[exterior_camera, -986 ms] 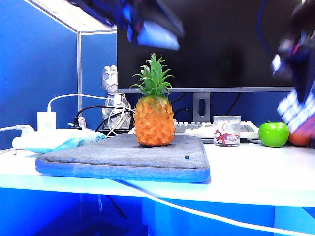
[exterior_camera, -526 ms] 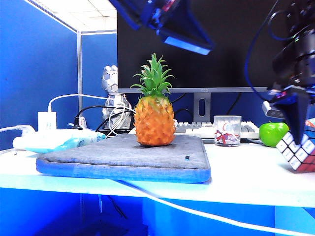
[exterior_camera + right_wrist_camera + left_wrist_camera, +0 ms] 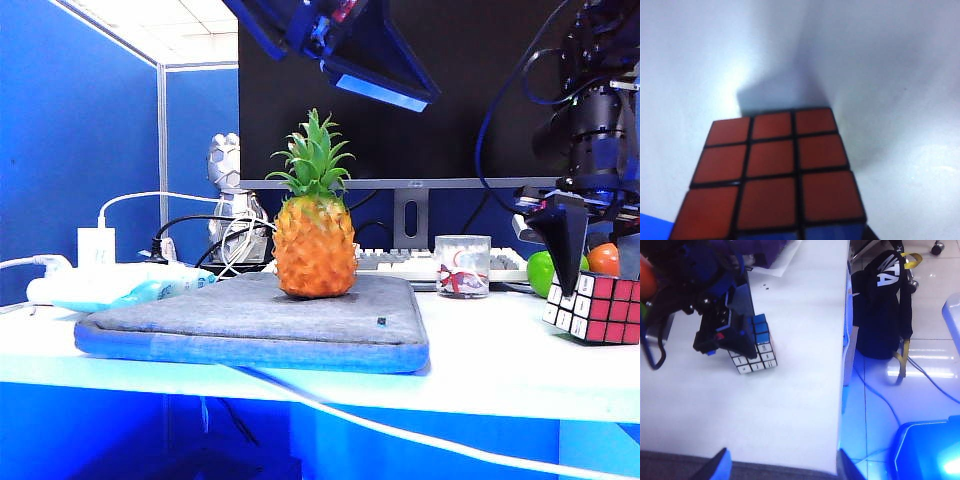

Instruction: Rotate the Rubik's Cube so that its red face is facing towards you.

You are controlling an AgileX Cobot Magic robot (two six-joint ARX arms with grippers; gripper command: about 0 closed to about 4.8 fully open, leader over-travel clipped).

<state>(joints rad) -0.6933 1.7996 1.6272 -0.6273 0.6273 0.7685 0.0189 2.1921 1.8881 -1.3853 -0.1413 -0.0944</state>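
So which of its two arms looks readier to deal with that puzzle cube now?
The right. Its jaws straddle the Rubik's Cube at the table's right end: the right gripper sits directly over it. The left gripper hangs high above the pineapple, empty.

White table [image 3: 480, 365]; carrying grey pad [image 3: 260, 320], Rubik's Cube [image 3: 595, 308], glass [image 3: 461, 265], green apple [image 3: 541, 272], keyboard [image 3: 400, 262].
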